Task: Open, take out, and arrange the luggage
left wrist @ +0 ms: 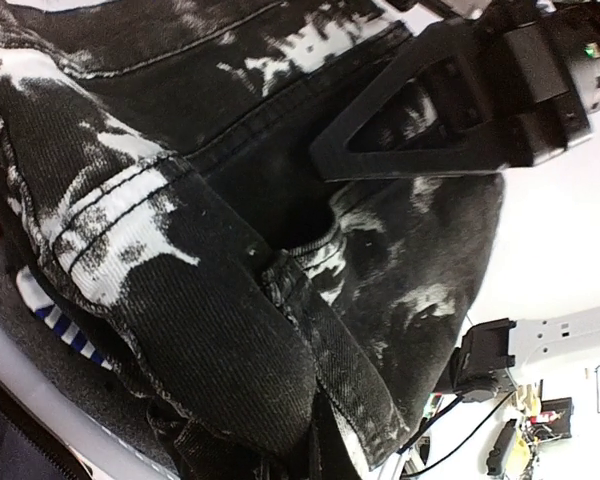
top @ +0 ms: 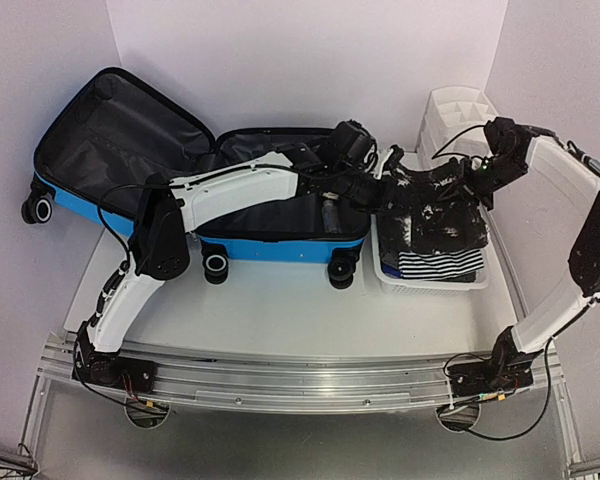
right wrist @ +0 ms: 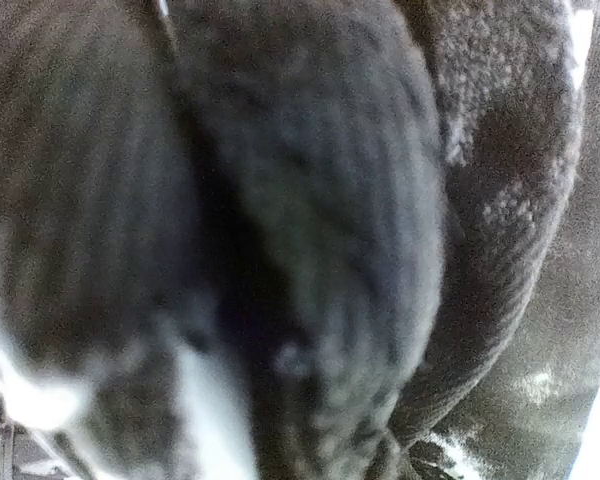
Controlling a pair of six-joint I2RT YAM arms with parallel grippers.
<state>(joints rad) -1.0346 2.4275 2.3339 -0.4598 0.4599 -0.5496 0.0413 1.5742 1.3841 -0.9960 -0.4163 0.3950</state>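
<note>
The blue luggage [top: 280, 238] lies open on the table, its lid with dark lining [top: 120, 130] leaning back at the left. A black-and-white denim garment [top: 430, 205] hangs bunched over the white mesh basket [top: 430, 284] to the right of the luggage. My left gripper [top: 388, 172] reaches across the luggage and is shut on the garment's left edge. My right gripper [top: 458, 178] is shut on its right side. The denim [left wrist: 210, 300] fills the left wrist view and hides my own fingers there; a right finger [left wrist: 420, 120] shows on it. Blurred denim [right wrist: 310, 200] fills the right wrist view.
A blue-and-white striped cloth [top: 440, 262] lies in the basket under the denim. A white drawer organizer [top: 455, 115] stands behind the basket against the back wall. The luggage wheels [top: 216, 264] face the front. Walls close in on both sides.
</note>
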